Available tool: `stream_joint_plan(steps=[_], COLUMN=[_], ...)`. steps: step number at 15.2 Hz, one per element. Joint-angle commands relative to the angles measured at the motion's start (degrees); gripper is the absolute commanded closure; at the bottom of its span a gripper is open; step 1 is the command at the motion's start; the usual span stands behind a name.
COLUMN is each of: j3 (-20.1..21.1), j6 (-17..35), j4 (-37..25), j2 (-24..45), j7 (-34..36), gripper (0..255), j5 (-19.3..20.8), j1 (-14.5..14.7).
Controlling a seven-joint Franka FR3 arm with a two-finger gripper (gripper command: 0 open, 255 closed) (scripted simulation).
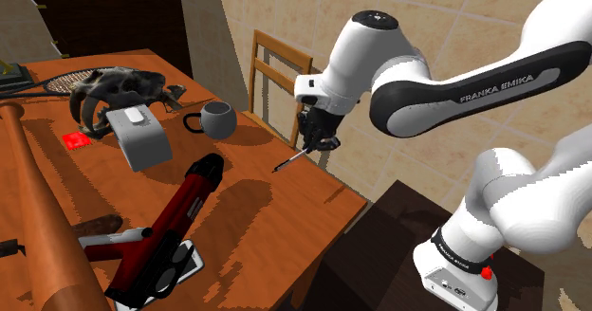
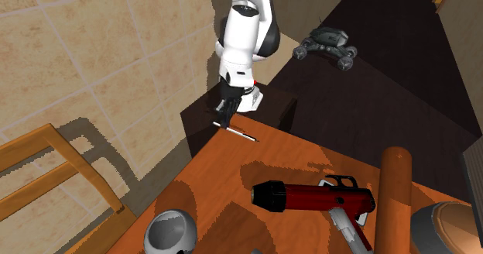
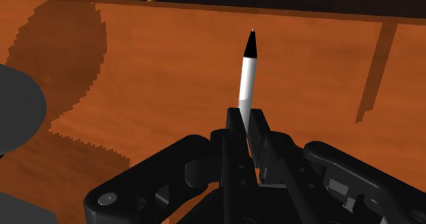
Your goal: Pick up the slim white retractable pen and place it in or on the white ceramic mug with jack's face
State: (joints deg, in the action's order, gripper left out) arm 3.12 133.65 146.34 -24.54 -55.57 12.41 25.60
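- 1 mug, grey and round, upright on the wooden table; can't make out its inside.
- 1 pen, white w/ black tip, clamped at its rear end betw. the narrow jaws of the black gripper. It's near the table's edge, well apart from the mug.
- Also 1 baseball bat, 1 red-and-black power tool, 1 wooden chair.

Count: pen 1 | grey mug 1 | red power tool 1 | bat 1 | racket 1 | chair 1
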Motion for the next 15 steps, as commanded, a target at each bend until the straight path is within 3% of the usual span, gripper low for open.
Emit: stream_joint_plan(steps=[1,13,15], j3=[-0.05,-0.27,-0.88], j6=[-1.94,-11.43,-10.71], j4=[-1.23,-8.16,-12.1], j2=[-0.68,-3.38,1.14], j7=[-0.44,-2.5,-3.29], gripper=[255,255,255], j5=[-0.38,-1.77,-1.42], j1=[0.18,0.73,0.19])
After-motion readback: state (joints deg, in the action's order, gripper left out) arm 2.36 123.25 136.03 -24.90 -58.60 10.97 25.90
